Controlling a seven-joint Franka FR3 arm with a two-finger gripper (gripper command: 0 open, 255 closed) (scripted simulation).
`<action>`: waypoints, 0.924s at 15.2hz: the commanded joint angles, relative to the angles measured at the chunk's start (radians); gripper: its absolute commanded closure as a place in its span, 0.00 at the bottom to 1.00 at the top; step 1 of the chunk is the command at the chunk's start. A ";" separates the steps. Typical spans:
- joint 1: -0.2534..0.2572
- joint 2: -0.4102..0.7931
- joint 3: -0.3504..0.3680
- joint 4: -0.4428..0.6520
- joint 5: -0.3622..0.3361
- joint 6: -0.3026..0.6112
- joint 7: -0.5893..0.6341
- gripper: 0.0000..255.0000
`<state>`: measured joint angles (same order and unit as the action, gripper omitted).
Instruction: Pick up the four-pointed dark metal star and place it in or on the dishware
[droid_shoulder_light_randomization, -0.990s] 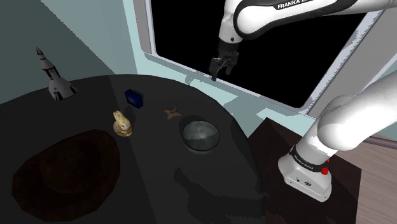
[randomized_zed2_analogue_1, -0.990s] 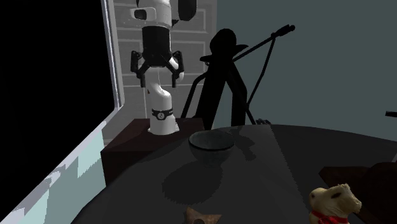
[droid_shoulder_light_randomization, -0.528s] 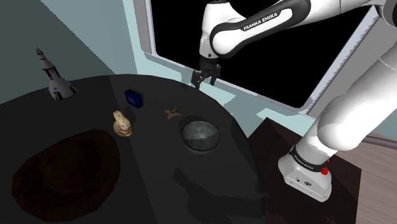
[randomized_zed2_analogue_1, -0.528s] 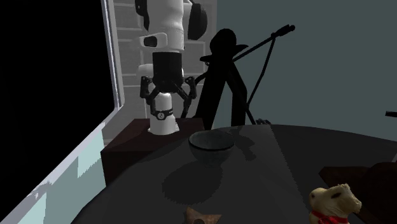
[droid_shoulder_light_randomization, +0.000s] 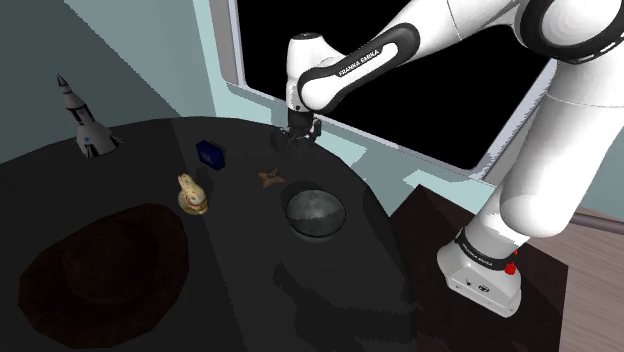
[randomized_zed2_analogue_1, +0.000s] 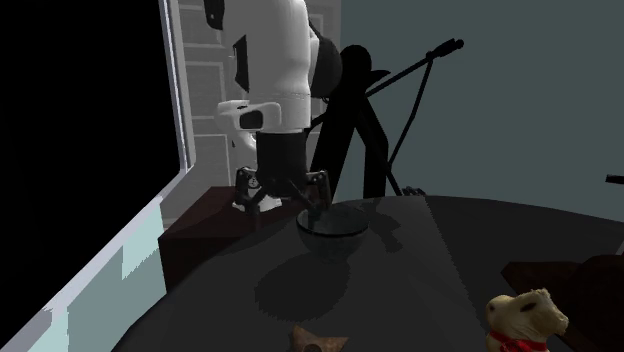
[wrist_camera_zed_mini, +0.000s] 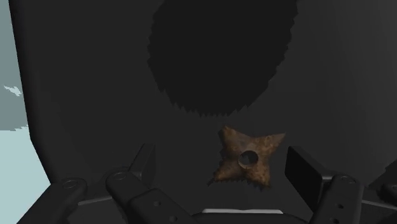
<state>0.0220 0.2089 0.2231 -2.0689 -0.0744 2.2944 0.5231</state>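
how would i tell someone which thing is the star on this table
On the dark round table, find the grey bowl and the small blue box. The star lies flat between them: rusty brown, four points, a hole in its middle, flatter than either.

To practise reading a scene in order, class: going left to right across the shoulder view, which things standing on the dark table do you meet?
toy rocket → small gold figure → blue block → star → bowl
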 joint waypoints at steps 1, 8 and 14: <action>0.015 0.089 -0.005 0.064 -0.024 0.020 0.044 0.00; 0.073 0.372 -0.038 0.323 -0.067 0.028 0.149 0.00; 0.094 0.489 -0.053 0.421 -0.077 0.043 0.175 0.00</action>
<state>0.1139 0.6856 0.1715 -1.6533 -0.1498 2.3300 0.6955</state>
